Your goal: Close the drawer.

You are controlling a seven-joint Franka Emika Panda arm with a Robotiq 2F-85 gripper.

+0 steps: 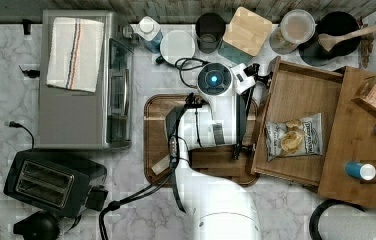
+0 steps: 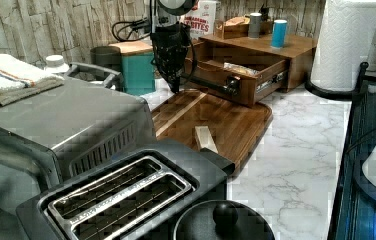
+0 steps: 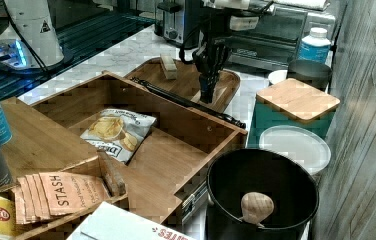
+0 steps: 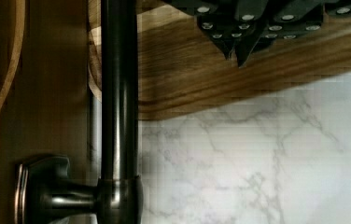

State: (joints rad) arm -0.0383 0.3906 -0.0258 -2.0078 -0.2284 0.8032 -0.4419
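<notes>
The drawer (image 1: 301,102) stands pulled out of the cabinet (image 1: 361,145), toward the top view's left, with a chip bag (image 1: 294,136) lying flat on its bottom. A dark bar handle (image 3: 186,102) runs along its front panel; in the wrist view the handle (image 4: 119,93) and one of its mounts sit close by over the marble counter (image 4: 257,158). The gripper (image 3: 210,95) hangs fingers-down just in front of that handle, over the dark tray (image 2: 226,122), and its fingertips (image 4: 235,48) are pinched nearly together with nothing between them. In the left view the gripper (image 2: 174,85) is near the drawer front (image 2: 226,85), though whether it touches the handle I cannot tell. A small pale block (image 2: 205,139) lies on the tray. On the cabinet top are a blue can (image 1: 360,170) and a tea box (image 3: 51,192). A toaster oven (image 1: 83,80) with a folded towel (image 1: 74,54) and a toaster (image 1: 51,182) stand at the top view's left.
</notes>
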